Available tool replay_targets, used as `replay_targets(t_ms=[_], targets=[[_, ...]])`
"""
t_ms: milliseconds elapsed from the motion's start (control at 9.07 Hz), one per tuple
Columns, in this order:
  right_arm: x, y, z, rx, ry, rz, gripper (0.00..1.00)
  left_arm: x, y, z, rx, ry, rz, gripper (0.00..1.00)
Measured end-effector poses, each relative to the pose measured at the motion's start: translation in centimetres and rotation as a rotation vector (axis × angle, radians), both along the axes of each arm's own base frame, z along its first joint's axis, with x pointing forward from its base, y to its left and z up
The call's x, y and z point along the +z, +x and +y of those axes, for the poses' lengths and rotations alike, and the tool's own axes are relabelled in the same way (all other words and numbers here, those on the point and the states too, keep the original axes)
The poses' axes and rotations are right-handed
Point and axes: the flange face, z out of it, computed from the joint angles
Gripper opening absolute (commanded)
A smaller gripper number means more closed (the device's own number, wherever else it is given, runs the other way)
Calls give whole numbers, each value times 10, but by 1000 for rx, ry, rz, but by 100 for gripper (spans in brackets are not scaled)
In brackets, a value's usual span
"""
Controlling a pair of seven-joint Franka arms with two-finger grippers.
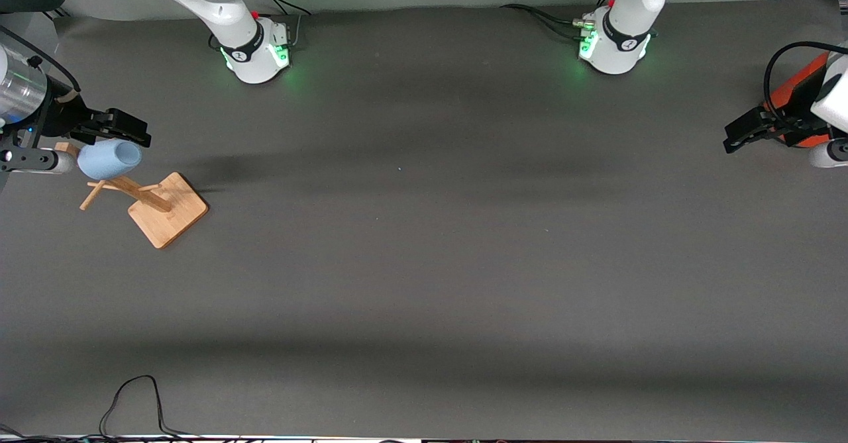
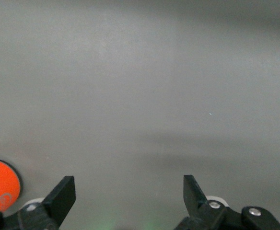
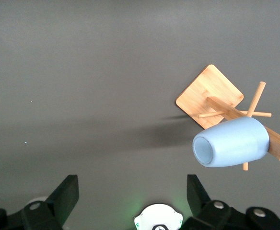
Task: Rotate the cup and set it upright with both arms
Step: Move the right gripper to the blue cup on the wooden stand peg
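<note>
The light-blue cup [image 1: 109, 158] lies on its side on a peg of a wooden rack [image 1: 167, 210] near the right arm's end of the table. It also shows in the right wrist view [image 3: 231, 142], with a round hollow end turned toward the table's middle. My right gripper [image 1: 126, 130] hovers well above the cup, not touching it. It is open and empty [image 3: 133, 191]. My left gripper [image 1: 745, 135] waits at the left arm's end of the table, open and empty [image 2: 129, 191].
The rack's square wooden base [image 3: 209, 96] rests on the grey mat. An orange-red container [image 1: 795, 95] stands by the left gripper and shows in the left wrist view [image 2: 1, 186]. A black cable [image 1: 132, 403] lies at the table's near edge.
</note>
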Motion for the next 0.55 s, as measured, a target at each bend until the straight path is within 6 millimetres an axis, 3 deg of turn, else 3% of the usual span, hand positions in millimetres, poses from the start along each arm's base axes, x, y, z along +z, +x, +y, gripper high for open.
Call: replay_targets(t_ms=[551], targets=[[8,1,-1,-1,14,-16,100,0,0,2,4,0,0,100]])
